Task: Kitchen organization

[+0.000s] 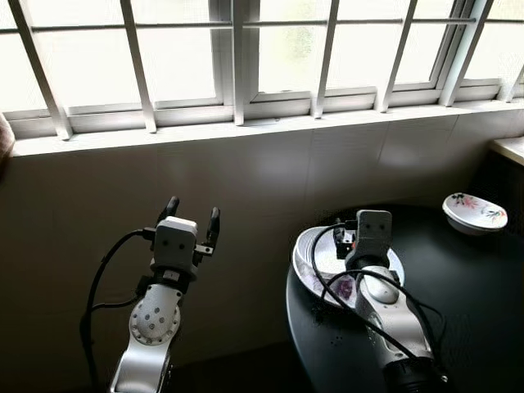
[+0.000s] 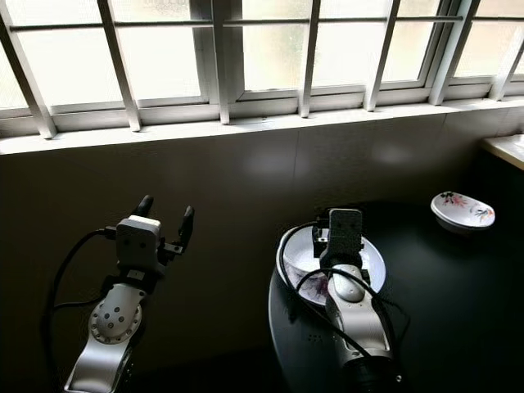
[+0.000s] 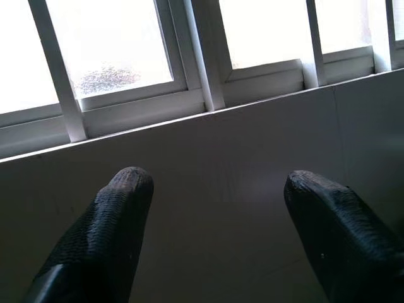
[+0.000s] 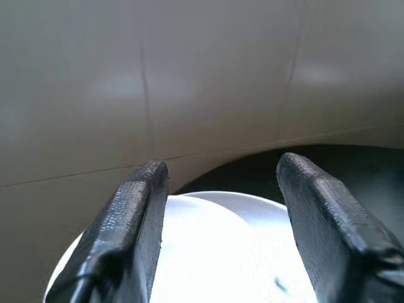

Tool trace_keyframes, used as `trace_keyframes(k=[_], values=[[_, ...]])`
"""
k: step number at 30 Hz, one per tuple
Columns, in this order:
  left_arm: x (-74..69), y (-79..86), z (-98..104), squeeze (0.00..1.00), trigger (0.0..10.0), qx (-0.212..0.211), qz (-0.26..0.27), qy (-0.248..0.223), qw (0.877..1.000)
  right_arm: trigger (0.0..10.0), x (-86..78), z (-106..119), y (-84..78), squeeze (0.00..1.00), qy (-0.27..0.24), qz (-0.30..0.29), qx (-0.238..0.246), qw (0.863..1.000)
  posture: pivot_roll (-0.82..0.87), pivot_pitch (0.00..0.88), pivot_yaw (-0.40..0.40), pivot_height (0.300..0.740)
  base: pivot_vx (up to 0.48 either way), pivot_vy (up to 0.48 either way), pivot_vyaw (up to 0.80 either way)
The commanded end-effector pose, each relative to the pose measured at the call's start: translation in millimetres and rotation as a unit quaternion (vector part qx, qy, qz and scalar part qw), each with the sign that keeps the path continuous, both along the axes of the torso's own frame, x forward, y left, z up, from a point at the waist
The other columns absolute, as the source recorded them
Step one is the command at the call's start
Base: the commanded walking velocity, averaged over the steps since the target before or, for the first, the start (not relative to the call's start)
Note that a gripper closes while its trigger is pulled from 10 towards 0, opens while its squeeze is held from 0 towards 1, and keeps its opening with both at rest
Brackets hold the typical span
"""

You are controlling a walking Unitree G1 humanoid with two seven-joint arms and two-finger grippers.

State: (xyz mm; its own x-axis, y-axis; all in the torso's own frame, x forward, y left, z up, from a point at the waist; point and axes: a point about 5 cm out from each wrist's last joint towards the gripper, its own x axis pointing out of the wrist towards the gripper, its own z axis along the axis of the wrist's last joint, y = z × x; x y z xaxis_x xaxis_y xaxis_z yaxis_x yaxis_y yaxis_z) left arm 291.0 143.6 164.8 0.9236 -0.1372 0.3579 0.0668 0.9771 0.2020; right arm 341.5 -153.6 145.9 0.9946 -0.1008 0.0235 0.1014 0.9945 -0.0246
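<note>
While the left gripper [image 1: 192, 216] hangs open at lower left before the tiled wall [image 1: 270, 180], the right gripper [image 4: 218, 208] hovers open over the white plate [image 1: 304, 260] at lower centre, on the black round table [image 1: 475, 286]. A flowered dish [image 1: 475, 213] sits at right.

a white plate [image 1: 309, 255] lies flat at the dark round table's [image 1: 458, 286] left edge; a small floral dish [image 1: 474, 212] sits well apart.
</note>
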Motion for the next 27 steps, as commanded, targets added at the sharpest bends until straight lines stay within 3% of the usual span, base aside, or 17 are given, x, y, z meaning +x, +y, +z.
trace_keyframes(k=[1, 6, 11, 12, 19, 27], values=[[-1.3, -0.9, 0.9, 0.0, 10.0, 0.004, -0.005, -0.004, 1.0, 10.0, 1.8, 0.6, -3.3, 0.0, 0.002, -0.01, 0.006, 1.0, 0.01, 0.0, -0.029, 0.736, 0.0, 0.0, 0.0], [-1.0, 0.1, 0.2, 0.0, 10.0, 0.004, -0.004, -0.002, 1.0, 10.0, 3.8, 0.2, -7.9, 0.0, 0.009, -0.023, 0.014, 1.0, 0.01, 0.0, -0.028, 0.736, 0.0, 0.0, 0.0], [-1.2, 0.0, -2.0, 0.0, 10.0, 0.007, -0.005, 0.002, 1.0, 10.0, 6.2, -8.7, -12.7, 0.0, 0.043, -0.037, 0.054, 0.997, 0.01, 0.0, -0.028, 0.736, 0.0, 0.0, 0.0], [-1.0, -0.5, -2.0, 0.0, 10.0, 0.007, -0.006, 0.002, 1.0, 10.0, 8.9, -18.4, -14.8, 0.0, 0.079, -0.036, 0.084, 0.993, 0.01, 0.0, -0.029, 0.736, 0.0, 0.0, 0.0], [-1.0, 0.0, -2.2, 0.0, 10.0, 0.009, -0.005, 0.002, 1.0, 10.0, 11.8, -27.8, -26.4, 0.0, 0.113, -0.069, 0.11, 0.985, 0.02, 0.0, -0.034, 0.736, 0.0, 0.0, 0.0], [-1.5, 0.4, -3.4, 0.0, 10.0, 0.011, -0.003, 0.005, 1.0, 10.0, 11.8, -39.8, -22.1, 0.0, 0.153, -0.062, 0.157, 0.974, 0.02, 0.0, -0.034, 0.736, 0.0, 0.0, 0.0]])
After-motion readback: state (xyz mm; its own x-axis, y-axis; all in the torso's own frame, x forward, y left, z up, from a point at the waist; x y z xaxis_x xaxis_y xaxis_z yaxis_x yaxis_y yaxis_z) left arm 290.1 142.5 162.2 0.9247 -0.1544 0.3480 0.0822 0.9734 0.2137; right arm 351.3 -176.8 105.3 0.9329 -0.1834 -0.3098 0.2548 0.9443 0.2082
